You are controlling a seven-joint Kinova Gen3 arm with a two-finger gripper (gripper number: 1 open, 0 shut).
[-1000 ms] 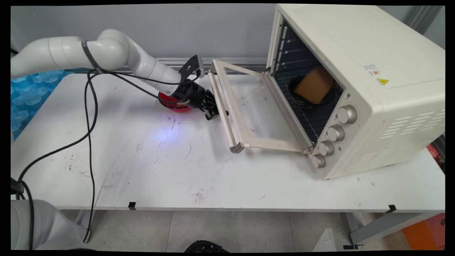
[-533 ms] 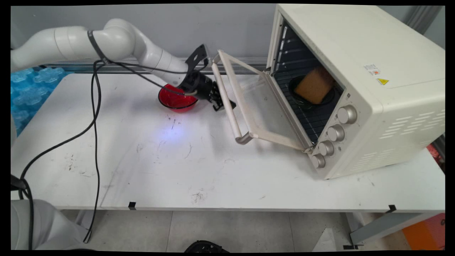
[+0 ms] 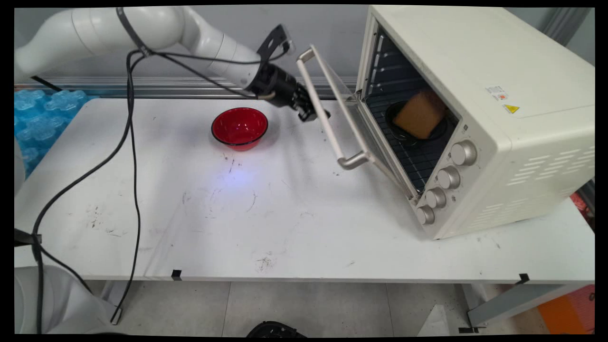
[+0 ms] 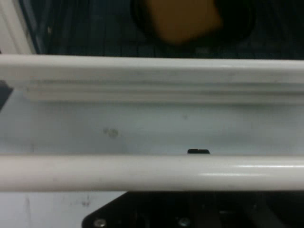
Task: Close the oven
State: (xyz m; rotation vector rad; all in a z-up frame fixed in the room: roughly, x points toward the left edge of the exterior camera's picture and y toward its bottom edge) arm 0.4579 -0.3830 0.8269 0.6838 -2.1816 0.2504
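While the red bowl [image 3: 240, 127] sits on the white table [image 3: 285, 223] at 9 o'clock of the gripper [image 3: 311, 112], the gripper presses against the handle bar [image 3: 330, 114] of the half-raised oven door [image 3: 349, 116]; its fingers are shut and do not grip the bar. At 3 o'clock, inside the oven [image 3: 475, 118], a brown sponge [image 3: 420, 114] rests in a dark dish [image 3: 403, 130].

Robotics lab, scuffed white table [image 3: 294, 223] with tape marks, aluminium rail along bare grey wall [image 3: 308, 38], trailing cables [image 3: 130, 156]
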